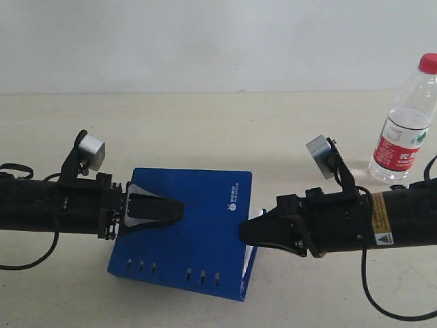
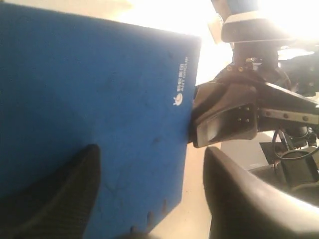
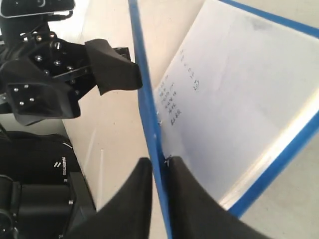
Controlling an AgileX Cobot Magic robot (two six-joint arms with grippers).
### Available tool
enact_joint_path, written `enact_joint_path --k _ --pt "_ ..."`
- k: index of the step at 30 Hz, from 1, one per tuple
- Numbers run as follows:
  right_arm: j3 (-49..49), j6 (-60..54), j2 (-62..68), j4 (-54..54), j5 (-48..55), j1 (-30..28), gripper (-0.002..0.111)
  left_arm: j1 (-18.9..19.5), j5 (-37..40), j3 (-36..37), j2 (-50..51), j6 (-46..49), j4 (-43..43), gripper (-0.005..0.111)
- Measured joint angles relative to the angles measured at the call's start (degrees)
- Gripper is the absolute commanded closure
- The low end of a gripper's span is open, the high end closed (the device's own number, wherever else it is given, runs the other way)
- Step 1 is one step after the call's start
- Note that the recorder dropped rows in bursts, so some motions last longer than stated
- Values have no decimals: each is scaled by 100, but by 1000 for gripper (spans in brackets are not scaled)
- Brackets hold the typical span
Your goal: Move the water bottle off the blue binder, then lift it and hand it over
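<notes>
Beige tabletop [image 1: 205,130]; right fingers [image 3: 134,199], reaching level, pinch blue binder [image 1: 198,225] edge; left fingers [image 2: 65,194] spread above.

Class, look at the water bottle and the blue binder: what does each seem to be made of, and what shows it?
The water bottle: clear, glossy plastic, seemingly; the background shows through it. The blue binder: probably matte plastic or coated board; even colour, thin stiff cover.
</notes>
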Motion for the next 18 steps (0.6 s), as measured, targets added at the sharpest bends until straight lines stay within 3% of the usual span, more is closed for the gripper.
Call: enact_joint_path --k 3,8,11,15,18 --pt "0 0 0 146 65 0 72 -13 8 0 0 57 0 49" --pt "0 0 0 588 517 125 72 -324 -6 0 0 125 0 49" --pt "0 -152 14 743 671 321 80 -549 -6 0 0 295 0 49" --pt "0 -438 14 766 731 528 109 -617 -6 0 0 393 0 49" --pt "0 -672 14 778 702 595 108 -589 0 0 0 408 0 49"
